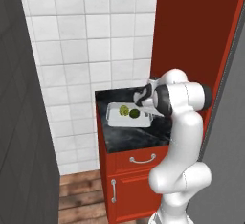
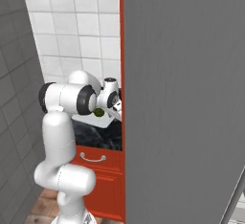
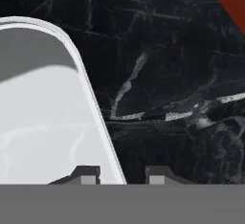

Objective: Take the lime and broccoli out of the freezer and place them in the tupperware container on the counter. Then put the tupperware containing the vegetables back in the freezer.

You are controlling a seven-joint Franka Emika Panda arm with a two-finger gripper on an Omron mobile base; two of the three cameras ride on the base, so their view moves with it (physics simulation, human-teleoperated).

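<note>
I am seeing the two-finger gripper [image 3: 123, 174] straddling the raised rim of the pale rectangular tupperware container [image 3: 43, 117], jaws narrowed; smooth dark-green lime [image 1: 134, 113] and bumpy yellow-green broccoli [image 1: 124, 109] sitting inside it, black marbled counter [image 3: 182, 74] beneath.

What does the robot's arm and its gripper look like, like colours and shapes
The arm is glossy white, built of rounded, tube-like segments with bulging joints, and a dark band rings one joint. No cables can be made out. At its end sits a white and dark hand. The gripper has two small, blocky dark finger tips with paler grey faces.
</note>
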